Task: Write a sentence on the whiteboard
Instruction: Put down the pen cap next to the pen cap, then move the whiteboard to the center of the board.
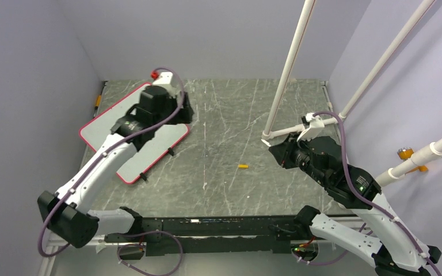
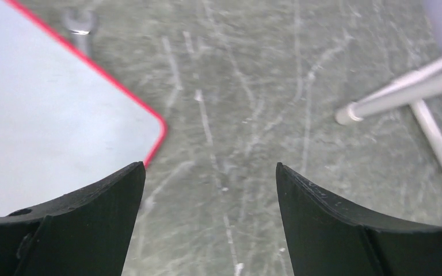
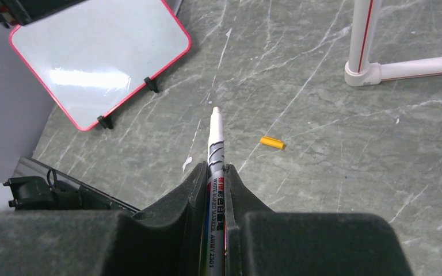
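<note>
Pressing the marker clamped in the right gripper could shove the whiteboard, since the left gripper gapes empty.

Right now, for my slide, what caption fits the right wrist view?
Right gripper shut on a marker, a small yellow piece on the table, the whiteboard showing no writing.

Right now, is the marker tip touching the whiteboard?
Apart. The right wrist view shows the marker tip pointing at the table, with a wide strip of tabletop between it and the whiteboard up to its left.
</note>
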`<action>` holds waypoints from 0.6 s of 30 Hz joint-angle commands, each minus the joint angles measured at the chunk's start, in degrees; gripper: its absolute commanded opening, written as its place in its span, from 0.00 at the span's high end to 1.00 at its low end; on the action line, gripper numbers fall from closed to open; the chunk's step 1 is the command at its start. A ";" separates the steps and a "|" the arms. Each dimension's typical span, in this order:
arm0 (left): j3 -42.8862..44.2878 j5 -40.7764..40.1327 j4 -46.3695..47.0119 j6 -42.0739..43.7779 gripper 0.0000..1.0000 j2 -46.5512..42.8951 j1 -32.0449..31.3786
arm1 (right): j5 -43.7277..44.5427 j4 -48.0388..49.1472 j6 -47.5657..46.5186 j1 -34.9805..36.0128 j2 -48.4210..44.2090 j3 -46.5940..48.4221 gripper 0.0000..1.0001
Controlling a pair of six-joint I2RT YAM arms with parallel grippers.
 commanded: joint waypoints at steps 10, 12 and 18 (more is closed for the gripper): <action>5.73 6.27 -10.28 10.53 0.07 -3.34 24.34 | -1.93 2.37 -0.78 -0.05 1.27 0.89 1.00; 6.88 6.47 -10.79 10.79 0.01 -2.85 27.18 | -1.97 2.38 -0.77 -0.10 1.35 0.72 1.00; 10.13 8.11 -11.56 11.30 0.01 0.03 36.85 | -2.01 2.81 -0.68 -0.07 1.69 -0.06 1.00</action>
